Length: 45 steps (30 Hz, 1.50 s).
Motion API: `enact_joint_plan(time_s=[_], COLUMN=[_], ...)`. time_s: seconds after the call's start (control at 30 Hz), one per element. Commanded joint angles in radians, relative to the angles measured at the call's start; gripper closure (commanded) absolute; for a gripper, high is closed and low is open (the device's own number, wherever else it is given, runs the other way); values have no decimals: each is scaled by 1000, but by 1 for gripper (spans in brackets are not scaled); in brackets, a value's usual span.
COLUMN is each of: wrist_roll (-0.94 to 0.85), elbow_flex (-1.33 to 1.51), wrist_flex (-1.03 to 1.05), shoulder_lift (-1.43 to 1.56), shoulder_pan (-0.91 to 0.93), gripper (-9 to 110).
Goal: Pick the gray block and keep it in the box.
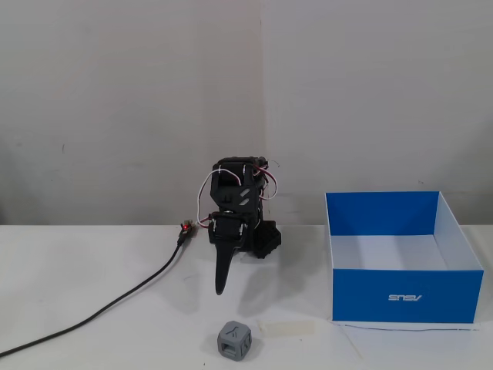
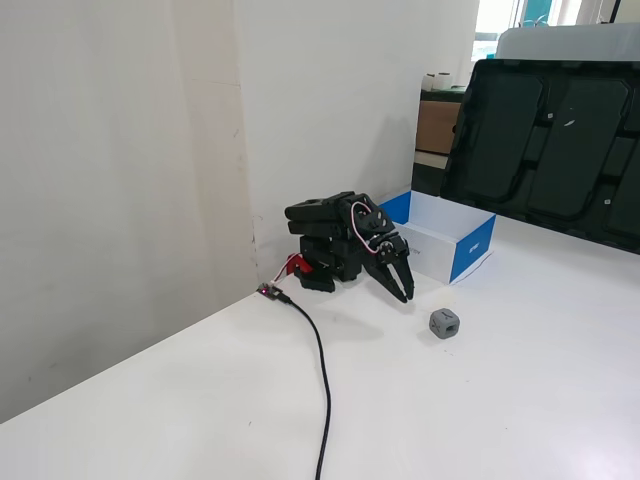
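Front and side views, shared tabletop

A black cable [image 1: 115,304] snakes across the white table [image 1: 62,262] — pale tape strip [image 1: 286,327] nearby.

Compact black arm [image 1: 237,208] of blocky servo housings, looped with thin white and red wires, ending in a gripper [image 2: 403,292] of two tapered black fingers, with a black cable [image 2: 318,370] trailing from its base.

Office or lab: white table [image 2: 520,400], large black moulded panel on edge (behind).
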Motion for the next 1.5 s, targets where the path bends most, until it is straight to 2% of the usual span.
enact_joint_plan(time_s=[0.0,1.47], wrist_roll=[-5,26], elbow_flex=[8,5], wrist_flex=[11,12], shoulder_lift=[120,118], shoulder_pan=[-6,15], gripper=[101,101])
